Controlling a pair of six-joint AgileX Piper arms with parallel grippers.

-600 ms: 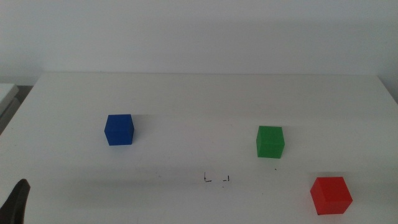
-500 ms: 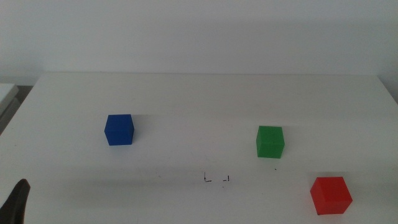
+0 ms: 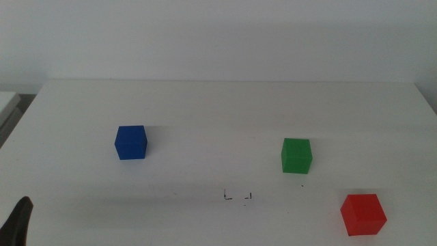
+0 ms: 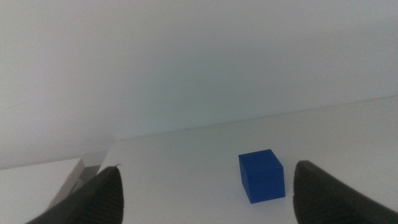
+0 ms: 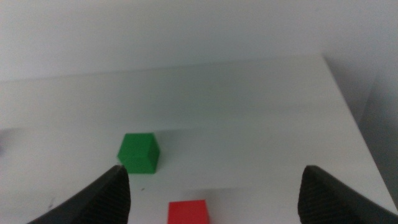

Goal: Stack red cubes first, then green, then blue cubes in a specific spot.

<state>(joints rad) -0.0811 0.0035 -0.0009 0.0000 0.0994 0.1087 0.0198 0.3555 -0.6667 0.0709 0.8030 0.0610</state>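
Note:
The red cube point(image 3: 363, 213) sits at the table's front right; it also shows in the right wrist view point(image 5: 188, 212). The green cube point(image 3: 296, 155) stands right of centre, also in the right wrist view point(image 5: 138, 152). The blue cube point(image 3: 130, 142) stands at the left, also in the left wrist view point(image 4: 261, 175). The marked spot point(image 3: 237, 197) lies bare at front centre. My left gripper point(image 4: 211, 202) is open and empty, its tip at the middle view's bottom left corner point(image 3: 19, 222). My right gripper point(image 5: 214, 199) is open and empty, out of the middle view.
The white table point(image 3: 218, 109) ends at a far edge against a pale wall. A lone black speck point(image 3: 303, 184) lies in front of the green cube. A white ledge point(image 3: 7, 102) shows beyond the table's left edge.

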